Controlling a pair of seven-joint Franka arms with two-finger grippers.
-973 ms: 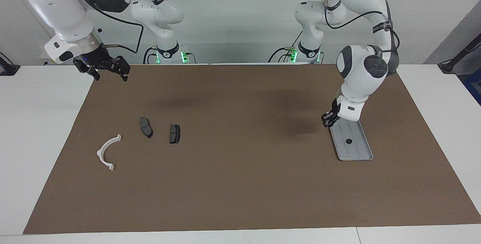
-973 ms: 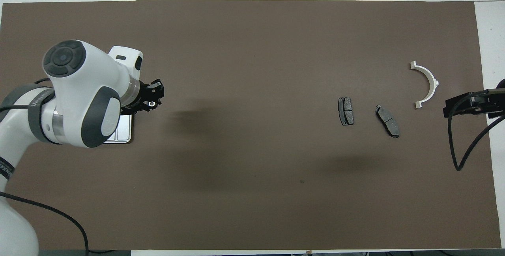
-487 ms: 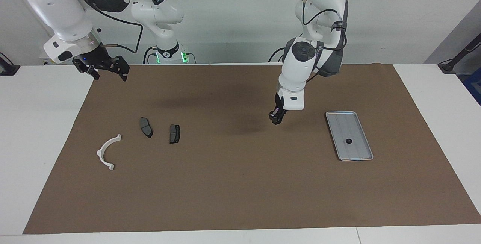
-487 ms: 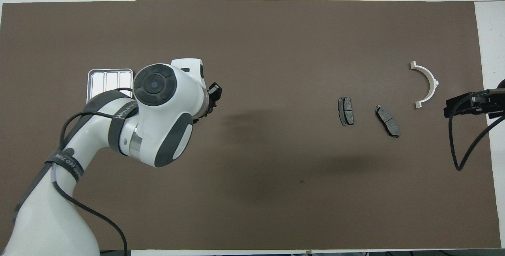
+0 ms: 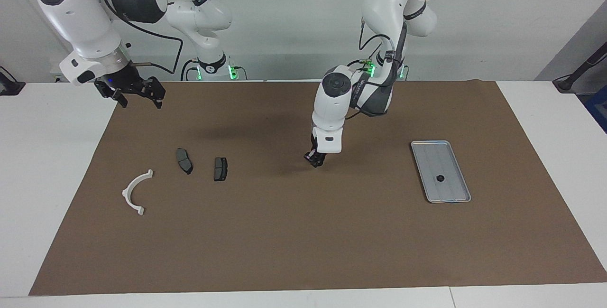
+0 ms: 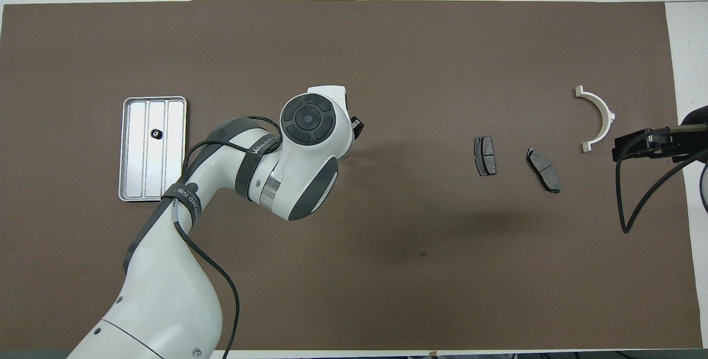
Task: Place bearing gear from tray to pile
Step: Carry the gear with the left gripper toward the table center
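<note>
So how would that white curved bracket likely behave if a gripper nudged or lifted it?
The white curved bracket keeps a clean half-ring shape, so probably stiff. It looks thin, likely light, and may skate or pivot on the brown mat if nudged at one end. Lying flat, it seems unlikely to roll.

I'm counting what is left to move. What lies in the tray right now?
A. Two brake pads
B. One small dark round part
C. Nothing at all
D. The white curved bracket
B: a single small dark round part lies on the tray, while both brake pads and the white bracket lie on the mat toward the right arm's end of the table.
</note>
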